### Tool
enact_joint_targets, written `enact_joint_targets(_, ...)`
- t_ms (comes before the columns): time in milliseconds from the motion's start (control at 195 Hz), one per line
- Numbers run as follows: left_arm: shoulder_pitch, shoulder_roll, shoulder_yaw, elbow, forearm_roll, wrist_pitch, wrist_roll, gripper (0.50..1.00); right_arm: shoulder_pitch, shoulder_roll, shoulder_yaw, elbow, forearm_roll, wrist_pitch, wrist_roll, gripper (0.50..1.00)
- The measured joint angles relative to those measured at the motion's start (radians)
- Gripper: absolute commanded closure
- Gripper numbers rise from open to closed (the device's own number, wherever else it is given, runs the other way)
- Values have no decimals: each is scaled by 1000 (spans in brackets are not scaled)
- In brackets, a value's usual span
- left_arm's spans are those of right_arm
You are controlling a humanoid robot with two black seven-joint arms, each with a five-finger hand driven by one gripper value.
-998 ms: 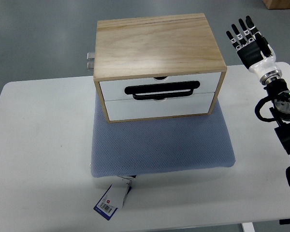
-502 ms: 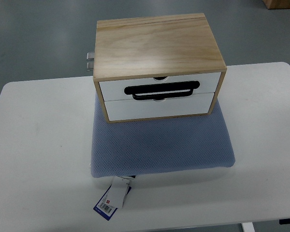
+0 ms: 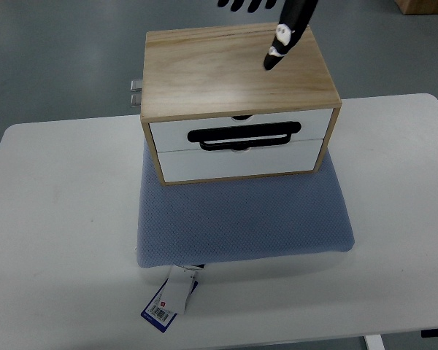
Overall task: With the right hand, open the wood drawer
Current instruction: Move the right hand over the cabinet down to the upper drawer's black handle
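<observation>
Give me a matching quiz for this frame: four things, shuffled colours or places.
Things:
1. drawer handle
2. cushion
3. tag
4. hand

Descriptions:
A. grey-blue, under the wooden box
B. at the picture's top edge, above the box top
C. black, across the white drawer fronts
D. on the table at the cushion's near edge

Pairs: 1-C, 2-A, 3-D, 4-B

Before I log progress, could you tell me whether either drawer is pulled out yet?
No, both white drawer fronts sit flush in the wooden box.
</observation>
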Motion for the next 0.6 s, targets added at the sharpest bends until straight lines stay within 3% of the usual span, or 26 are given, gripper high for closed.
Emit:
enact_joint_targets(312, 0, 0, 0, 5, 0, 0, 0, 500, -66, 214, -50, 38, 204, -292, -1, 560)
enact_joint_targets(440, 0, 0, 0, 7, 0, 0, 0, 500, -118, 247, -66, 23, 182, -322, -1, 558)
enact_joint_targets(599, 0, 0, -1, 8, 0, -1, 0, 500, -177, 252, -91, -10, 62, -304, -1, 558)
